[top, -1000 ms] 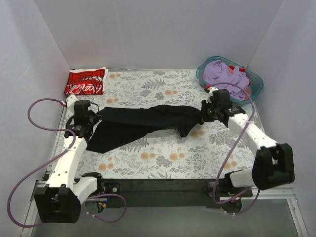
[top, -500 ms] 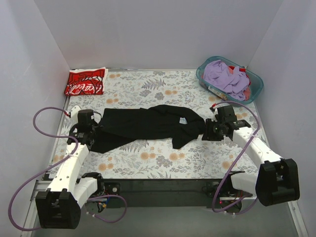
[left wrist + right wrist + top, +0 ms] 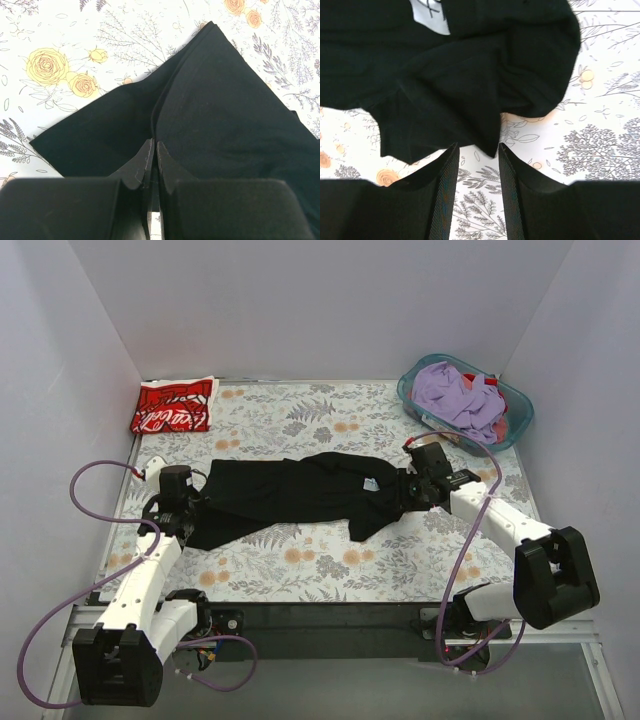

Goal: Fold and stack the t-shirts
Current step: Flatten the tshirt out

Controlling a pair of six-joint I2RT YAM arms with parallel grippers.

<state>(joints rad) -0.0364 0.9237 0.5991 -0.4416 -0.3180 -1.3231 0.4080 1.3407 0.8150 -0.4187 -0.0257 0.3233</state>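
My left end effector (image 3: 154, 145) is clenched on the hem of the black t-shirt (image 3: 300, 495), which is strung across mid-frame on the surface (image 3: 330, 565). My right end effector (image 3: 478, 147) hangs released. I should grasp the shirt's right edge squarely, then pull taut.

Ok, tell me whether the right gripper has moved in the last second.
Yes. In the top view the right gripper sits slightly farther from the basket, toward the near edge, fingers now open at the black t-shirt's edge.
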